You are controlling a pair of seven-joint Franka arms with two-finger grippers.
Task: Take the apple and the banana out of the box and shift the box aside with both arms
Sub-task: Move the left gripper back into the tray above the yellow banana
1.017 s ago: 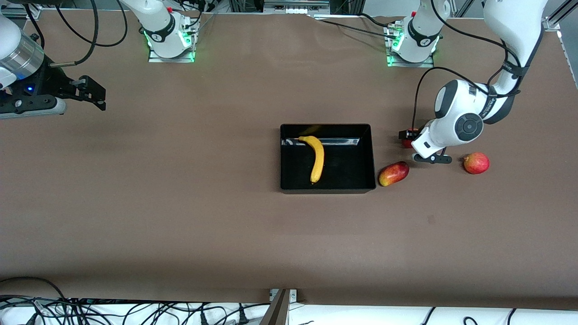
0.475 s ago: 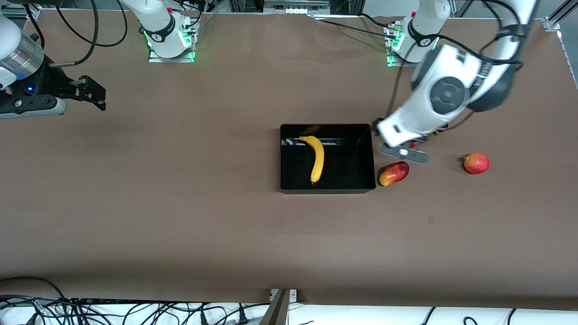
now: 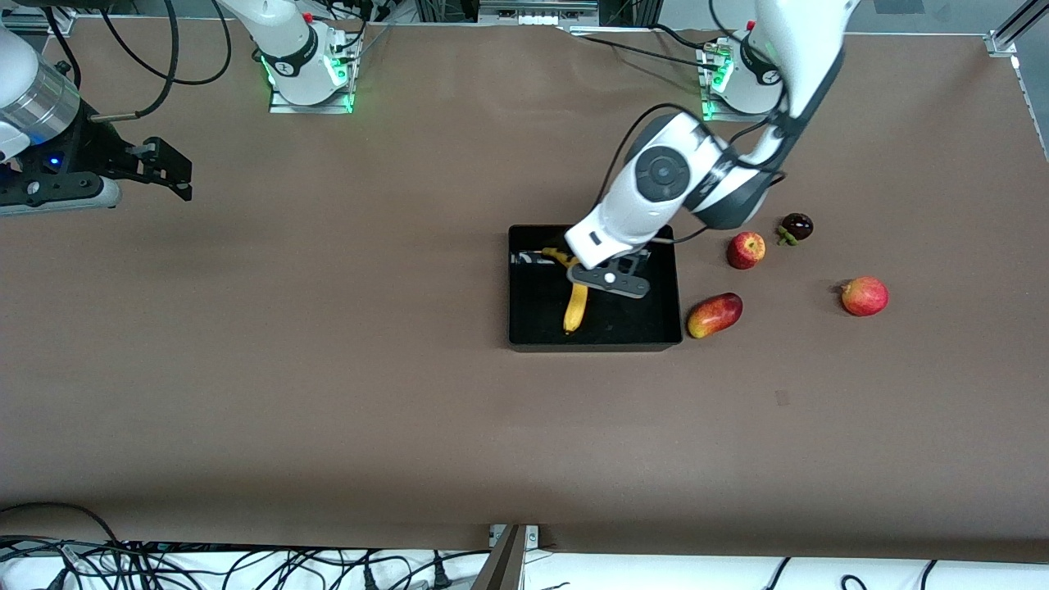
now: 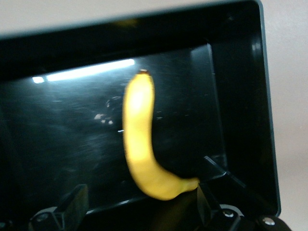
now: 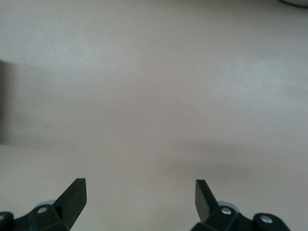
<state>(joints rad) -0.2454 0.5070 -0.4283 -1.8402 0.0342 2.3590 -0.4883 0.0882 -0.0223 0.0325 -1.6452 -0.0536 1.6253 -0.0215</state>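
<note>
1. Already the small red apple (image 3: 746, 250) sits on the table beside the shiny black plastic box (image 3: 524, 283).
2. Inside lies the long yellow banana (image 3: 575, 310); the left gripper (image 3: 604, 274) hangs over it, fingers spread.
3. Well apart from the box, the right gripper (image 3: 168, 172) waits, spread and empty; the box is not moved yet.

box (image 3: 594, 340): mid-surface | banana (image 3: 576, 311): in box, lying flat | left hand (image 3: 606, 274): over box, above banana | apple (image 3: 746, 250): on surface beside box, toward left arm's end | mango (image 3: 714, 315): just beside box, nearer front camera than apple | right hand (image 3: 168, 172): over right arm's end of surface, waiting
</note>
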